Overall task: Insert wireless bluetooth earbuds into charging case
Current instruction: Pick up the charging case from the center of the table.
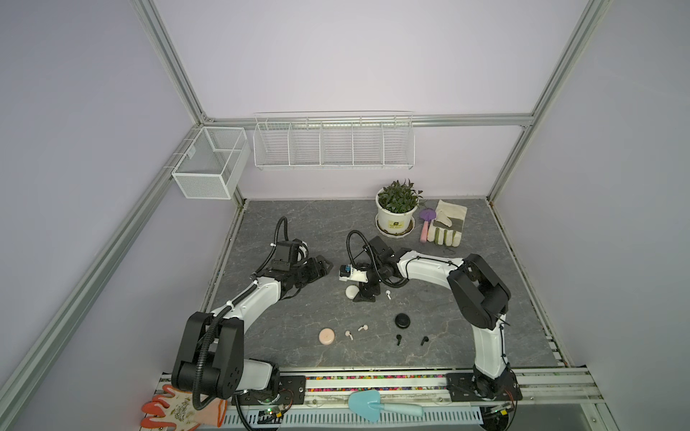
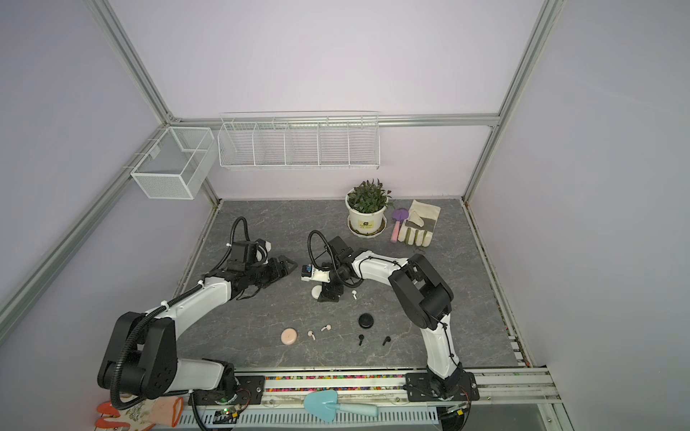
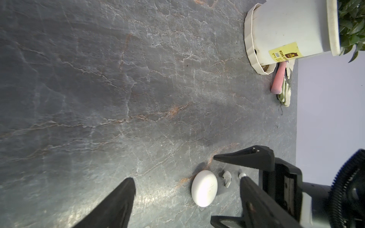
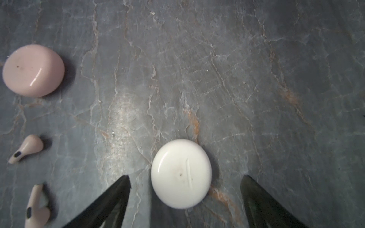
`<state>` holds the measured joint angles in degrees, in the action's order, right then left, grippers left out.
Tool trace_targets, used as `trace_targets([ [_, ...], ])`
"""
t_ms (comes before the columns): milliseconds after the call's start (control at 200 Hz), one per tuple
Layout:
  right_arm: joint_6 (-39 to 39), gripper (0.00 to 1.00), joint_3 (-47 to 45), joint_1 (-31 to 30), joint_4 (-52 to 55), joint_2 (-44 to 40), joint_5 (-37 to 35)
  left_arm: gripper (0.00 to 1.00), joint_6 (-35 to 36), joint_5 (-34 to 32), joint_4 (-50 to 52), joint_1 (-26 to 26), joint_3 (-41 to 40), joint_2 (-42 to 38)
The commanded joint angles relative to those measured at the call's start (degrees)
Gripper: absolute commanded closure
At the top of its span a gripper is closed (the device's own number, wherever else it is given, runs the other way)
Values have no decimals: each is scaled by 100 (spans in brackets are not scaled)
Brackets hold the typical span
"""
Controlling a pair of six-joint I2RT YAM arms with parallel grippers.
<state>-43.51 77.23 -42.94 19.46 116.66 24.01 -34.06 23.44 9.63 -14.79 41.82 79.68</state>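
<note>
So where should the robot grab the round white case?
Probably across its rounded edge, on two opposite sides, coming down from above. The white case lies flat and closed, a smooth low dome, so the top gives no hold. The open right gripper sits astride it.

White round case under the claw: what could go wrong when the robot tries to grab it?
The white case is smooth and domed, so it could squirt out as the open right gripper closes. A white earbud lies close beside that gripper and might get knocked away. The case looks shut, so nothing goes in until it is opened.
</note>
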Motion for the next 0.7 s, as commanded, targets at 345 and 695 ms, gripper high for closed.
trace_targets([
  [345,-233,24,325,-142,449,356,-148,16,-108,57,-180,17,-99,72],
  [695,-126,32,359,-177,437,390,-246,17,-105,53,-137,20,-121,-13],
])
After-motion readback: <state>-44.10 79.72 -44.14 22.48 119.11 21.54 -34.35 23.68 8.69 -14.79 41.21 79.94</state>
